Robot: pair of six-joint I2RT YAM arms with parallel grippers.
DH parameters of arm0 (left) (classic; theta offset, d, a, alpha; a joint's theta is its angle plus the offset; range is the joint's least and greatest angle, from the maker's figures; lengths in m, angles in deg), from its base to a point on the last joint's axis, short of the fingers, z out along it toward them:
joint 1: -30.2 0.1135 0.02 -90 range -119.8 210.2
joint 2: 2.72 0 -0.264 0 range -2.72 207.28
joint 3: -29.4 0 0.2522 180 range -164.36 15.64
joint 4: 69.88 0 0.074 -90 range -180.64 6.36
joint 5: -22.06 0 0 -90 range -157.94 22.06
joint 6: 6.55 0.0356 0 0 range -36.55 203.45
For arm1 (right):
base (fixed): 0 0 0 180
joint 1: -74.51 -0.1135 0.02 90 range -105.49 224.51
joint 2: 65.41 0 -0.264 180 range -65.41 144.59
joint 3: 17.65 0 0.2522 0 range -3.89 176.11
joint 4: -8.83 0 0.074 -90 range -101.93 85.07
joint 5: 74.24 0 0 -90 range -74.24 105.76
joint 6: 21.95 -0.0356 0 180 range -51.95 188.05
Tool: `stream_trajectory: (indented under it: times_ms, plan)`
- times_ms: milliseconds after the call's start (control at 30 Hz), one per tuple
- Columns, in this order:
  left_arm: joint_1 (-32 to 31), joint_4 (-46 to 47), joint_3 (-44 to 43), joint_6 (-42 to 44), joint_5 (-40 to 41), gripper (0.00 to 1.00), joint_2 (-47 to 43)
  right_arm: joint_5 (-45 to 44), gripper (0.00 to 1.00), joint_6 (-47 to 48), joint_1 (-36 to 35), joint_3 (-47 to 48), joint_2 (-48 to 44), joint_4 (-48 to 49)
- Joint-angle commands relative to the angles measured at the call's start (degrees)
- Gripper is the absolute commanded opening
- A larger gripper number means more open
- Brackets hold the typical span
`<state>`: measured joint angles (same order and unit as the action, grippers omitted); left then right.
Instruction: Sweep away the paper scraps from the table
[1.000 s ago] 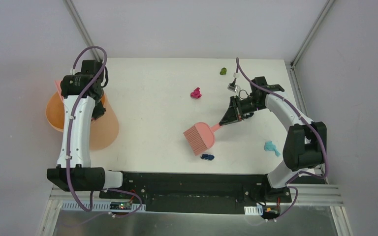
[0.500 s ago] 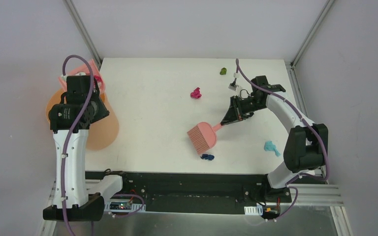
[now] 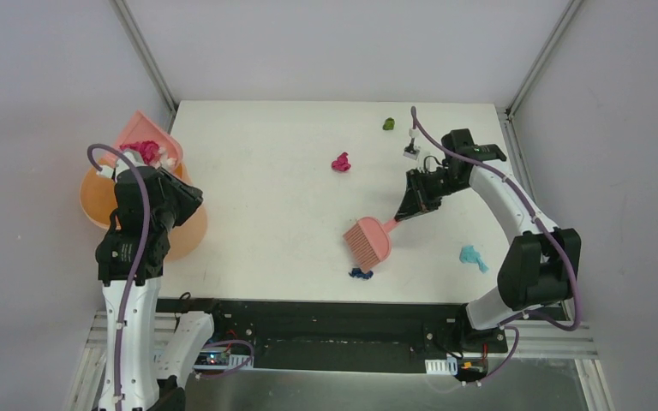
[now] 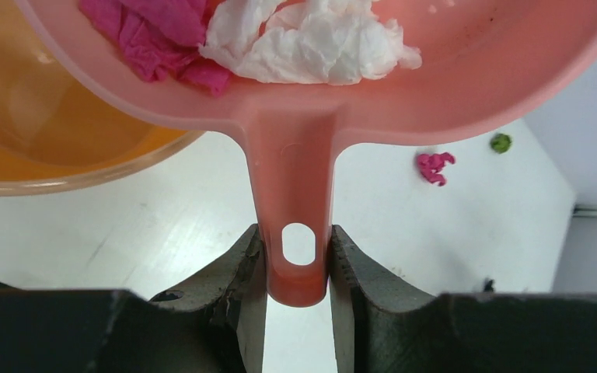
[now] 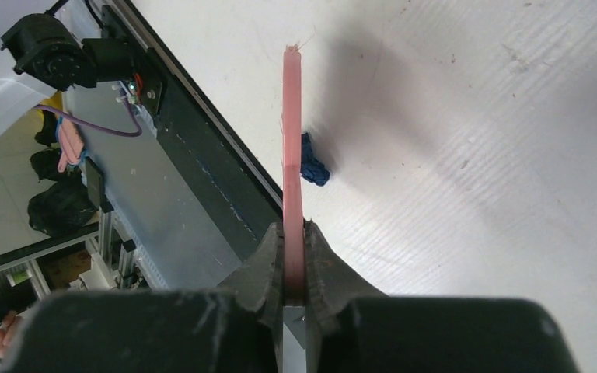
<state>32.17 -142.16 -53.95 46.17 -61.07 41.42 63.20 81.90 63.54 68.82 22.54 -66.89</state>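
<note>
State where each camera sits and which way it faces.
Top external: above and behind the bases, looking down on the table; left arm and right arm show.
Left wrist: on the left arm, facing out past the left gripper, shut on the dustpan handle, toward bucket and tabletop.
Right wrist: on the right arm, looking down past the right gripper, shut on the brush, at the dark blue scrap.
Shared: top and left wrist both show the magenta scrap lying on the table.

Scraps (image 4: 303, 47) in dustpan (image 4: 295, 155) over bucket (image 3: 184, 235), left of table (image 3: 266, 171); brush (image 3: 368, 241) beside scrap (image 3: 361, 274), centre-right.
</note>
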Motion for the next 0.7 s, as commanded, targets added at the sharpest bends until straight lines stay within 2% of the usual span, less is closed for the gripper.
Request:
stream_trajectory:
  times_ms: [0,200,367,467,667]
  plan:
    - [0.4,10.8,5.4,-11.6,-2.1,0.00,-3.3,-3.5,0.00,2.1,0.3,4.9,-3.4,-5.2]
    - [0.5,19.8,12.6,-25.6,-8.3,0.00,-3.3,-3.9,0.00,2.1,0.4,7.9,-4.9,-9.2]
    - [0.7,35.1,19.9,-34.1,-10.9,0.00,-4.9,-6.6,0.00,3.5,0.3,8.6,-6.7,-11.6]
    - [0.7,42.4,24.0,-37.2,-9.3,0.00,-7.2,-7.2,0.00,4.1,0.3,7.9,-7.4,-12.0]
    - [0.7,49.1,26.5,-39.1,-2.7,0.00,-12.2,-5.4,0.00,2.5,0.3,6.2,-7.7,-10.0]
